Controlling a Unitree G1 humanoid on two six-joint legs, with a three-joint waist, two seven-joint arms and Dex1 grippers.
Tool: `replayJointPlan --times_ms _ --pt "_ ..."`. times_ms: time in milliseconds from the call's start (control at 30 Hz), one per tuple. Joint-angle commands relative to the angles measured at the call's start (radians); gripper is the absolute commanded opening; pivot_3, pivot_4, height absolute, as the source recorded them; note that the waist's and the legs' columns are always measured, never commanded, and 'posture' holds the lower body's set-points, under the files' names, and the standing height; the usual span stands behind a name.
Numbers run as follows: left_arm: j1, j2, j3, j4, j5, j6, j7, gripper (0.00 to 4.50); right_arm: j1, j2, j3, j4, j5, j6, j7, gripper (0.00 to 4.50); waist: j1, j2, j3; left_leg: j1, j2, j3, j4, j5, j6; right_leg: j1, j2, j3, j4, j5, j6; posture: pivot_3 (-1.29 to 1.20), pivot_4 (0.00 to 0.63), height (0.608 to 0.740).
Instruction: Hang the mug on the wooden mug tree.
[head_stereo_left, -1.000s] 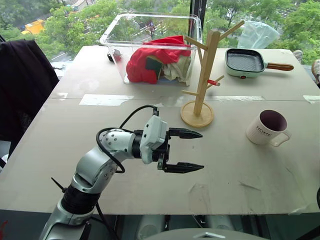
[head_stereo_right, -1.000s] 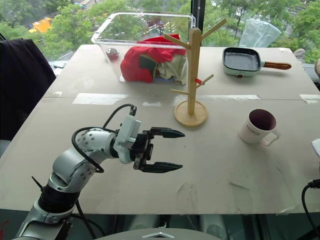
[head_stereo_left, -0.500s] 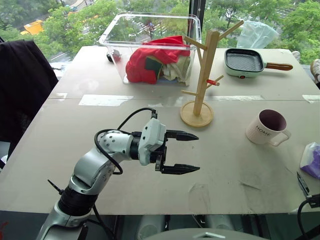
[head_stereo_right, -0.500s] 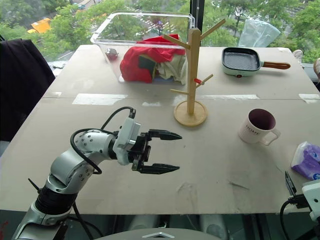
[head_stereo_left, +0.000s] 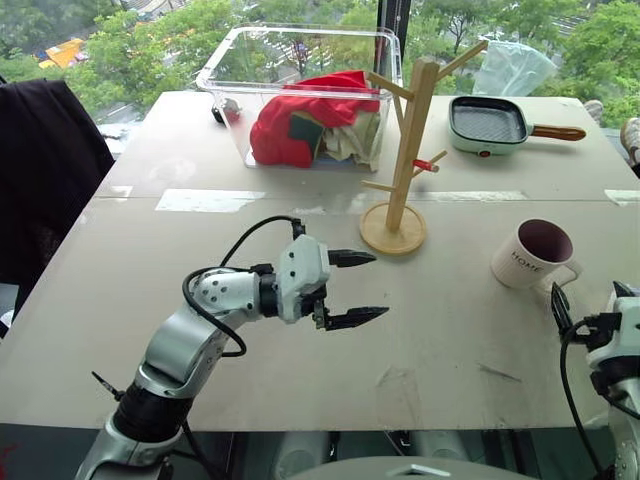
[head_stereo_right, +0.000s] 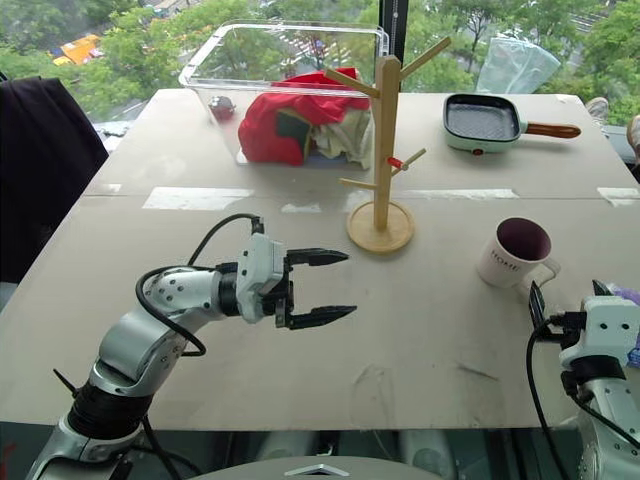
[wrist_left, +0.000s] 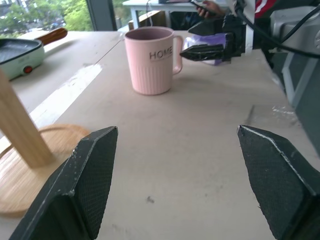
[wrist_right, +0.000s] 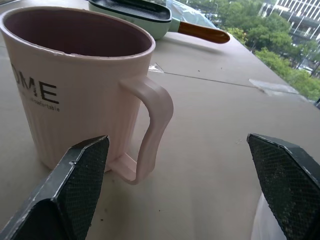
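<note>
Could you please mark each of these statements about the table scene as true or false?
1. The mug stands upright on the table. True.
2. The mug hangs on the mug tree. False: its pegs carry nothing.
3. The right gripper is shut on the mug's handle. False: it is open, beside the mug, not touching it.
4. The left gripper is open and holds nothing. True.
5. The clear bin holds a red cloth. True.

Table: pale board tabletop (head_stereo_left: 150, 260), taped seam running across the middle of the frame.
Window: across the top, green trees (head_stereo_left: 150, 50) outside.
Chair: dark cloth (head_stereo_left: 40, 170), left edge.
Light: daylight.
</note>
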Motion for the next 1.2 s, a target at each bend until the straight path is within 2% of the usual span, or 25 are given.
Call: replayJointPlan --times_ms 33,433,533,567,600,667,700,733,800,833,1200 --pt "0.021 0.004 0.030 -0.051 -0.007 -0.015 0.019 3.92 -0.027 -0.033 -0.039 0.028 0.045 0.017 0.013 4.45 0.001 0.000 0.000 0.000 0.000 0.000 0.000 0.000 0.000 0.000 0.000 0.000 0.000 0.000 0.000 0.00 0.150 0.740" --pt "0.020 -0.003 0.045 -0.121 -0.071 0.045 0.058 3.92 -0.129 -0.045 -0.019 0.215 0.066 -0.016 0.027 4.45 -0.004 0.000 0.000 0.001 0.000 0.000 0.000 0.000 0.000 0.000 0.000 0.000 0.001 0.000 0.000 0.00 0.150 0.740" --pt "0.022 0.001 0.045 -0.120 -0.059 0.039 0.066 3.92 -0.146 -0.049 -0.011 0.244 0.063 -0.035 0.034 3.63 -0.004 0.000 0.000 0.000 0.000 0.000 0.000 0.000 0.000 0.000 0.000 0.000 0.001 0.000 0.000 0.00 0.150 0.740" --pt "0.022 0.002 0.045 -0.119 -0.058 0.038 0.067 3.92 -0.152 -0.049 -0.007 0.251 0.061 -0.040 0.035 3.07 -0.004 0.000 0.000 0.000 0.000 0.000 0.000 0.000 0.000 0.000 0.000 0.000 0.001 0.000 0.000 0.00 0.150 0.740" --pt "0.021 0.002 0.045 -0.118 -0.058 0.039 0.067 3.92 -0.158 -0.049 -0.003 0.257 0.060 -0.044 0.034 2.75 -0.004 0.000 0.000 0.000 0.000 0.000 0.000 0.000 0.000 0.000 0.000 0.000 0.001 0.000 0.000 0.00 0.150 0.740" --pt "0.020 0.002 0.044 -0.118 -0.060 0.040 0.066 3.92 -0.166 -0.045 0.005 0.264 0.062 -0.050 0.034 1.58 -0.005 0.000 0.000 0.000 0.000 0.000 0.000 0.000 0.000 0.000 0.000 0.000 0.001 0.000 0.000 0.00 0.150 0.740" --pt "0.019 0.002 0.044 -0.118 -0.061 0.040 0.066 3.92 -0.168 -0.043 0.008 0.265 0.062 -0.052 0.033 1.41 -0.004 0.000 0.000 0.000 0.000 0.000 0.000 0.000 0.000 0.000 0.000 0.000 0.001 0.000 0.000 0.00 0.150 0.740" --pt "0.019 0.002 0.045 -0.118 -0.061 0.040 0.067 3.92 -0.169 -0.041 0.013 0.266 0.061 -0.055 0.035 0.77 -0.004 0.000 0.000 0.000 0.000 0.000 0.000 0.000 0.000 0.000 0.000 0.000 0.001 0.000 0.000 0.00 0.150 0.740" --pt "0.019 0.002 0.047 -0.118 -0.063 0.040 0.066 3.92 -0.168 -0.037 0.023 0.263 0.061 -0.059 0.039 0.18 -0.005 0.000 0.000 0.000 0.000 0.000 0.000 0.000 0.000 0.000 0.000 0.000 0.001 0.000 0.000 0.00 0.150 0.740" --pt "0.020 0.001 0.049 -0.118 -0.065 0.038 0.066 3.92 -0.168 -0.035 0.027 0.262 0.064 -0.061 0.041 0.06 -0.005 0.000 0.000 0.000 0.000 0.000 0.000 0.000 0.000 0.000 0.000 0.000 0.001 0.000 0.000 0.00 0.150 0.740" --pt "0.059 0.007 0.077 -0.108 -0.066 0.011 0.055 3.92 -0.155 -0.090 0.019 0.279 0.099 -0.054 0.121 0.06 -0.005 0.000 0.000 0.001 0.000 0.000 0.000 0.000 0.000 0.000 0.000 0.000 0.001 0.000 0.000 0.00 0.150 0.740"
